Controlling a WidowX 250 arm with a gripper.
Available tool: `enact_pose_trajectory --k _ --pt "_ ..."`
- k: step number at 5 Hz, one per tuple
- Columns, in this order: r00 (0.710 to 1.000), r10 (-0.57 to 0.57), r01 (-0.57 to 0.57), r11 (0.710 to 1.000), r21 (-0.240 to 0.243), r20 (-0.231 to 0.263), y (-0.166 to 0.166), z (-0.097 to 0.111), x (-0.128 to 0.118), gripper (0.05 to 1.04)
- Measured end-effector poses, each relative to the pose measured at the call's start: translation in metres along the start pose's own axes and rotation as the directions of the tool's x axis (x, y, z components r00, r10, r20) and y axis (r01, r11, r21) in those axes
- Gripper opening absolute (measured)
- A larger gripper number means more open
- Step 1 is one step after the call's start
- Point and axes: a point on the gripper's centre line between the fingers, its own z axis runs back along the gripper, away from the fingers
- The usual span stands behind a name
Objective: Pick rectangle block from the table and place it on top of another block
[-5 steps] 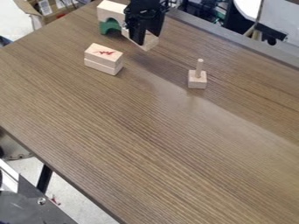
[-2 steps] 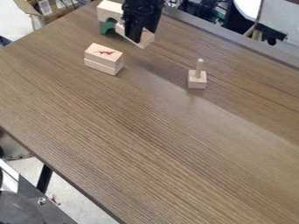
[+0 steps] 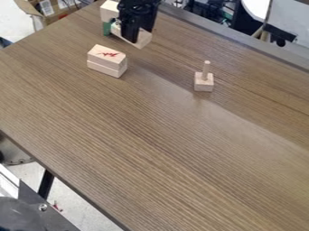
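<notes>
Near the top edge of the camera view, the black gripper (image 3: pixel 131 37) hangs down, shut on a pale rectangular wooden block (image 3: pixel 143 39). That block is slightly tilted, its ends sticking out on both sides of the fingers. Below and to the left, a stack of two flat wooden blocks (image 3: pixel 107 61) sits on the table (image 3: pixel 157 135), the upper one with a red mark on top. The held block is apart from this stack, behind it and to its right.
Behind the gripper at the left stand a wooden block (image 3: pixel 109 10) and a green block (image 3: pixel 107 28) under it, partly covered. A small square base with an upright peg (image 3: pixel 204 81) stands right of centre. The table's far edge runs along the upper right.
The gripper has moved left with the block in it, now covering more of the wooden and green blocks behind. The two-block stack and the peg base have not moved.
</notes>
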Motion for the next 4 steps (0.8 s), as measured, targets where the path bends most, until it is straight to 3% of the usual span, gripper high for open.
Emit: enact_pose_trajectory --k 4 --pt "0.999 0.032 -0.030 0.999 0.036 -0.035 0.007 -0.016 0.018 0.535"
